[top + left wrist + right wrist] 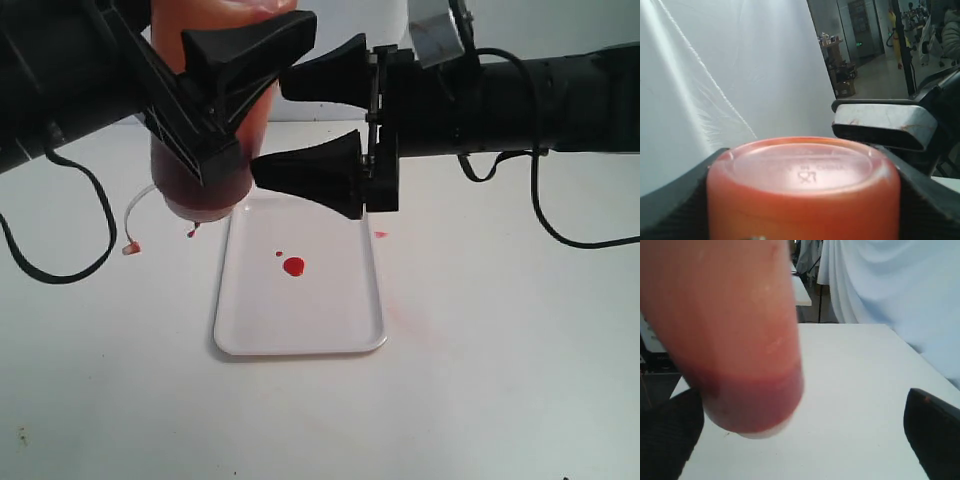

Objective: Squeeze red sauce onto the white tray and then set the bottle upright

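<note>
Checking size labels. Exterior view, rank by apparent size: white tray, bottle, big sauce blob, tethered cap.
1. white tray and bottle: look alike; bottle is cropped and partly hidden, so unranked.
2. big sauce blob
3. tethered cap

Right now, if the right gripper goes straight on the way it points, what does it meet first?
The bottle. The right gripper points at its side with jaws open, so the bottle would probably pass between them, though depth is hard to judge.
</note>
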